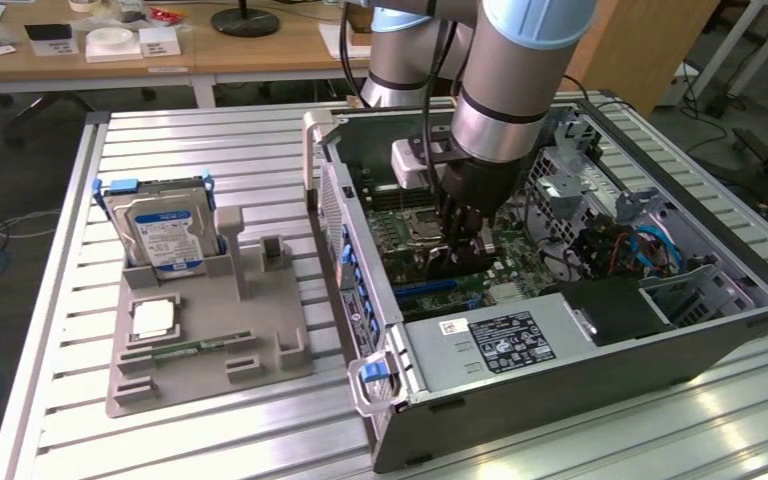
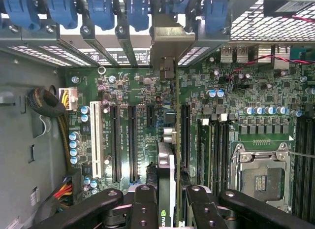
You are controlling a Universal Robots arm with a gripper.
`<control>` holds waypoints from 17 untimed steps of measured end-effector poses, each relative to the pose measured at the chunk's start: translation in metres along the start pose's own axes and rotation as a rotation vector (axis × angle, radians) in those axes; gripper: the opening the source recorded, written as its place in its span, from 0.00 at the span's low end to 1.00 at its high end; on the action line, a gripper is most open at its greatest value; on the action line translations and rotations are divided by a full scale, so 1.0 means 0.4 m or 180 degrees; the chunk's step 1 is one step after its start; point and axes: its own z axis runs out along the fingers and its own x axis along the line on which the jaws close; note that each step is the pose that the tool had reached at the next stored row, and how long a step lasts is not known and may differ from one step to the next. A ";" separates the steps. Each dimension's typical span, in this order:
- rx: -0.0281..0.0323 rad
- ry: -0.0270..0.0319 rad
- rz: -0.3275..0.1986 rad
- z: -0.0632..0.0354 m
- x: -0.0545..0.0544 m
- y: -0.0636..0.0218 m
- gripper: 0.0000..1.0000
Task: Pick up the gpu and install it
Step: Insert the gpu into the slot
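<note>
The black two-finger gripper point(image 1: 464, 250) is reaching down into the open grey metal computer case point(image 1: 584, 350), which is lying on its side on the slatted aluminium table point(image 1: 197, 440), toward the table's edge at the exterior view's right. Its fingers point(image 2: 142, 207) are standing narrow and clamping the gpu point(image 2: 166, 179), a thin dark green card with a black cooler, by its two flat faces, so the card is hanging on edge over the green motherboard point(image 2: 236, 91). The silver end bracket point(image 2: 170, 39) is facing the case's rear wall, probably to meet an opening there while the lower edge is lining up beside a long black slot point(image 2: 184, 135). Whether the card is touching the slot, I cannot tell.
</note>
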 end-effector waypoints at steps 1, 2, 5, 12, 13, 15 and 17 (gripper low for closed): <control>0.0000 0.0000 -0.0001 0.000 -0.001 0.000 0.27; 0.0000 0.0000 -0.0001 0.001 -0.001 0.000 0.27; 0.0000 0.0000 -0.0001 0.003 -0.001 0.000 0.27; 0.0000 0.0000 0.0000 0.007 -0.001 0.005 0.27; 0.0000 0.0000 -0.0001 0.007 -0.001 0.006 0.27; 0.0000 0.0000 -0.0001 0.007 -0.001 0.007 0.27; 0.0000 0.0000 0.0000 0.010 -0.001 0.009 0.27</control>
